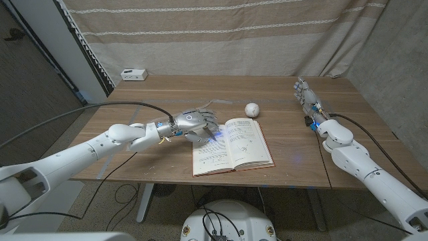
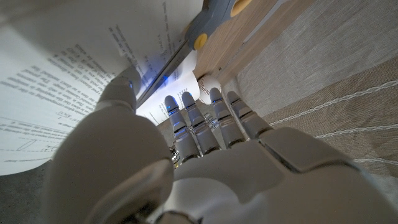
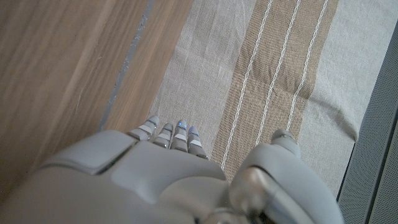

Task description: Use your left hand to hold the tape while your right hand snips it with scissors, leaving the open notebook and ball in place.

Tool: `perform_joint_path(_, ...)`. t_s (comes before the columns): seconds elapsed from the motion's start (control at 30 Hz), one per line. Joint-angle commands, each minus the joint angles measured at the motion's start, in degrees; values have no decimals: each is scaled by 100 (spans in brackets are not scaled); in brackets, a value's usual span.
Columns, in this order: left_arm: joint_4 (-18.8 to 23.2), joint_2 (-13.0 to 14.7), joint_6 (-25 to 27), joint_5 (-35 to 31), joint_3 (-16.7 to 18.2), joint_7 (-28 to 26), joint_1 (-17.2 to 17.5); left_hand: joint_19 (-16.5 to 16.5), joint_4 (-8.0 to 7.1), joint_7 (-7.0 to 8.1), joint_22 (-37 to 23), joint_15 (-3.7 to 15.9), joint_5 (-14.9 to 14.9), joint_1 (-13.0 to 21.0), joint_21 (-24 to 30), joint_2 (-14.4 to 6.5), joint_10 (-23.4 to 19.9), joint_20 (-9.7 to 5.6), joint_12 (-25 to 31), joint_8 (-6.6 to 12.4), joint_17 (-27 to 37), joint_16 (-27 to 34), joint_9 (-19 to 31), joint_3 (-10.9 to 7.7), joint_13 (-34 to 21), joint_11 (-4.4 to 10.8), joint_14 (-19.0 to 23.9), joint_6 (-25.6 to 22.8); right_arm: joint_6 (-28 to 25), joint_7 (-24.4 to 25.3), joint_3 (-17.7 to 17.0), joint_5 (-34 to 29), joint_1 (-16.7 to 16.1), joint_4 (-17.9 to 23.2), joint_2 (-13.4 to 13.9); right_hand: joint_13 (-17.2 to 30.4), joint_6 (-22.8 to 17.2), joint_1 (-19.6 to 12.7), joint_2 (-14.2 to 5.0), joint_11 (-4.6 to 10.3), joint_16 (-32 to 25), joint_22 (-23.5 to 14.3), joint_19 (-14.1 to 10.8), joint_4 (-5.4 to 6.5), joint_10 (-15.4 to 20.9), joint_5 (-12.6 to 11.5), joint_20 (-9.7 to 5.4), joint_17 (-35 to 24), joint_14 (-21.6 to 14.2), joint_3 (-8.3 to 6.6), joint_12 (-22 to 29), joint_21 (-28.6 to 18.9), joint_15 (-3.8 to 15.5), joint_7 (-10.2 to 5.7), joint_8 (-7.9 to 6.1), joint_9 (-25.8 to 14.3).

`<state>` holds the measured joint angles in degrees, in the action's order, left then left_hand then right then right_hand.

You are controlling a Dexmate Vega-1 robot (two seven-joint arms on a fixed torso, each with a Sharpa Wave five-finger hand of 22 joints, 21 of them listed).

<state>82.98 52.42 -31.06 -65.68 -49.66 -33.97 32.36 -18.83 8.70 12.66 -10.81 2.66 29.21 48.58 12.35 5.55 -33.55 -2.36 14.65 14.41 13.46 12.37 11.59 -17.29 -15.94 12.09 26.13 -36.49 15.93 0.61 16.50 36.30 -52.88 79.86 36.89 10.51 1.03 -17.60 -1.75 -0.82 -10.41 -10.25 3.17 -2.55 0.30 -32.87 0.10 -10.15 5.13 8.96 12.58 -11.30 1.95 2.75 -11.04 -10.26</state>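
Note:
An open notebook [image 1: 234, 145] lies at the table's middle front, its printed pages [image 2: 56, 93] close under my left hand. My left hand [image 1: 195, 124] hovers at the notebook's left page edge, fingers [image 2: 199, 118] spread and slightly curved, gripping nothing that I can make out. Scissors with a grey-blue handle and yellow dots [image 2: 210, 17] lie just past my left thumb [image 2: 121, 84]; in the head view they are hard to make out. A white ball [image 1: 251, 109] sits behind the notebook. My right hand [image 1: 305, 94] stands at the far right with fingers [image 3: 168, 132] extended and empty.
A small white box [image 1: 134, 73] sits at the table's back left corner. A black cable [image 1: 127, 104] arcs over the left side toward my left wrist. A striped curtain [image 1: 234, 33] hangs behind the table. Bare wood [image 1: 294, 140] lies between the notebook and my right arm.

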Motion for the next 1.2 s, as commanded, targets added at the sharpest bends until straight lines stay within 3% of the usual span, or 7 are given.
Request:
perform_joint_path(0.03, -50, -55, 31, -11, -66, 28, -43, -43, 8, -15, -28, 1016, -33, 80, 23, -4, -73, -628, 67, 32, 34, 40, 18, -49, -29, 3, 82, -90, -22, 8, -15, 11, 2, 43, 20, 24, -4, -6, -39, 16, -12, -10, 36, -15, -6, -53, -4, -8, 48, 40, -15, -7, 90, -50, -5, -27)
perform_joint_path(0.37, -118, -113, 33, -14, -131, 16, -85, -169, -3, -12, -29, 1026, -108, 153, 68, 1, -358, -815, 216, 83, 73, 57, 1, -150, -90, -1, 309, -360, -51, 5, -32, 15, -13, 93, 62, 24, -12, -4, -48, 23, -10, -10, 27, -13, -9, -54, -5, -8, 48, 49, -17, -9, 91, -47, -7, -27)
perform_joint_path(0.43, -127, -121, 42, -10, -139, 12, -86, -202, -31, -9, -18, 1029, -260, 182, 22, 71, -447, -878, 247, -5, 73, -37, -16, -351, -155, -3, 421, -497, -21, -10, -28, -3, -4, 76, 61, 24, -15, -4, -50, 22, -10, -9, 25, -12, -5, -54, -3, -8, 48, 52, -15, -10, 90, -46, -8, -27)
perform_joint_path(0.47, -137, -127, 44, -5, -143, 2, -87, -227, -30, -9, -33, 1027, -449, 80, 13, 195, -566, -880, 199, -132, 57, -72, -5, -846, -240, -1, 470, -585, -38, -1, -34, 13, -8, 88, 58, 24, -14, -4, -50, 17, -10, -9, 24, -12, -6, -54, -2, -8, 48, 52, -15, -10, 90, -48, -8, -27)
perform_joint_path(0.5, -136, -126, 38, 2, -149, 20, -91, -271, -23, -11, -50, 1031, -461, 43, 43, 217, -592, -847, 194, -122, 65, -66, -4, -970, -261, -4, 497, -622, -49, 13, -37, 17, -11, 95, 56, 24, -10, -3, -51, 14, -10, -9, 25, -12, -4, -54, -3, -8, 48, 54, -15, -10, 91, -45, -6, -27)
perform_joint_path(0.93, -88, -107, 81, 107, -148, 203, -48, -374, 7, -12, -53, 1036, -516, 5, 78, 278, -867, -849, 251, -60, 100, -31, -26, -1309, -296, -5, 753, -981, -43, -29, -51, 45, -31, 80, 72, 24, -19, -1, -60, 14, -10, -9, 22, -10, -3, -54, 10, -8, 49, 66, -15, -9, 86, -50, -9, -27)
perform_joint_path(1.2, -51, -117, 187, 134, -122, 312, 17, -560, 76, -18, -61, 1037, -730, -273, 84, 437, -1178, -870, 165, -140, 79, -76, -35, -2194, -373, -9, 981, -1088, -52, -64, -53, 72, -18, 57, 73, 24, -23, 3, -64, 16, -11, -9, 15, -7, -1, -54, 11, -8, 45, 73, -14, -11, 89, -50, -9, -27)
